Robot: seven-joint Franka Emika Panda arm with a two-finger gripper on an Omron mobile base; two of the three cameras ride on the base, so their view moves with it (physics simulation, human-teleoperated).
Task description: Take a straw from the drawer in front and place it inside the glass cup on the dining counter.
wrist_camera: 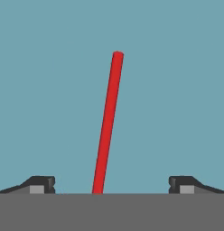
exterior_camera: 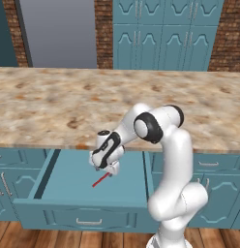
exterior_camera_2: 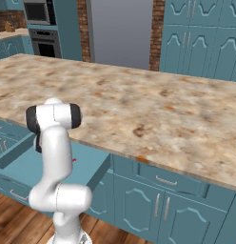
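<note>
The drawer point(exterior_camera: 76, 177) stands pulled out below the dining counter point(exterior_camera: 68, 101), its teal floor bare apart from the straw. The straw point(exterior_camera: 99, 181) is a thin red stick lying flat on the drawer floor. My gripper point(exterior_camera: 109, 172) reaches down into the drawer just above the straw's far part. In the hand view the straw point(wrist_camera: 108, 122) runs up the middle, between my two fingertips point(wrist_camera: 42, 184), which stand wide apart; the gripper point(wrist_camera: 112, 185) is open and holds nothing. A red bit of the straw point(exterior_camera_2: 73, 160) peeks out beside my arm. The glass cup is out of view.
The drawer's front panel with its silver handle point(exterior_camera: 88, 222) juts toward my base. Teal cabinet fronts point(exterior_camera: 216, 186) flank the drawer under the counter point(exterior_camera_2: 139, 109). Tall teal cabinets point(exterior_camera: 160, 34), a grey fridge point(exterior_camera: 59, 34) and an oven point(exterior_camera_2: 42, 28) stand beyond it.
</note>
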